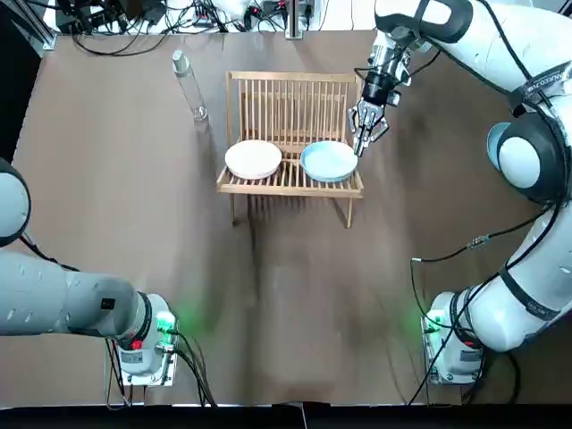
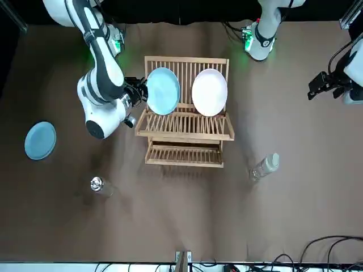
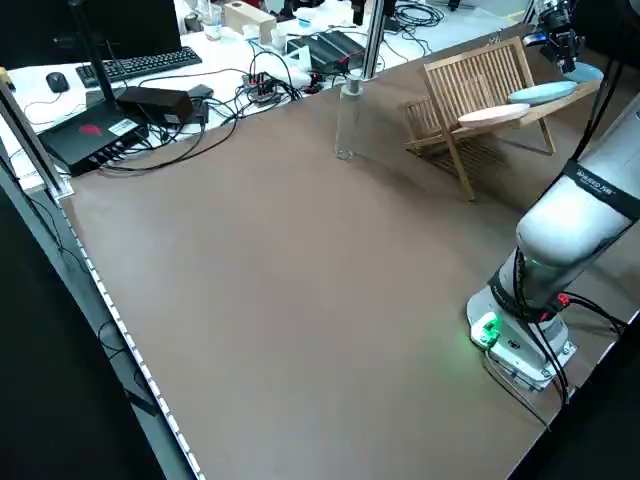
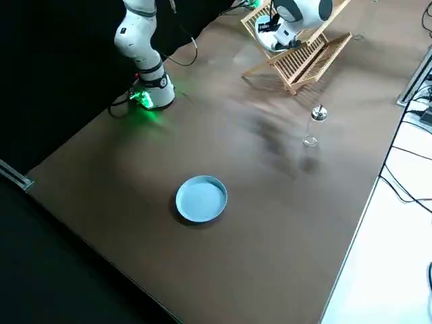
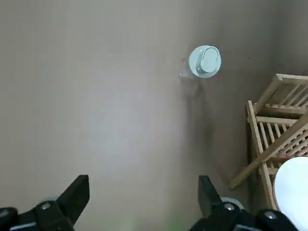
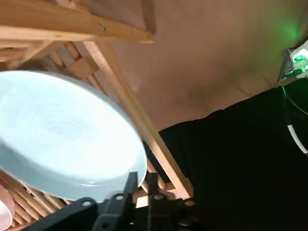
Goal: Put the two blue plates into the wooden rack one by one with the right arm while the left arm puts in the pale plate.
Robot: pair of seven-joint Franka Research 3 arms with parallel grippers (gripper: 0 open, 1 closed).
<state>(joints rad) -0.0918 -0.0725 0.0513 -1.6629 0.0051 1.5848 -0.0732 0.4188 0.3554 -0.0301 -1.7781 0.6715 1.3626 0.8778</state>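
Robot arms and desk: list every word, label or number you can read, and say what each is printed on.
Nothing reads for certain.
Right arm: dark lettering on a band, too small to read.
Left arm: similar lettering, too small to read.
Black box on the side desk: red mark, blurred.

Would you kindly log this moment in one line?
rack: pale plate, blue plate in | right gripper: at its rim | second blue plate: on table | left gripper: parked, open
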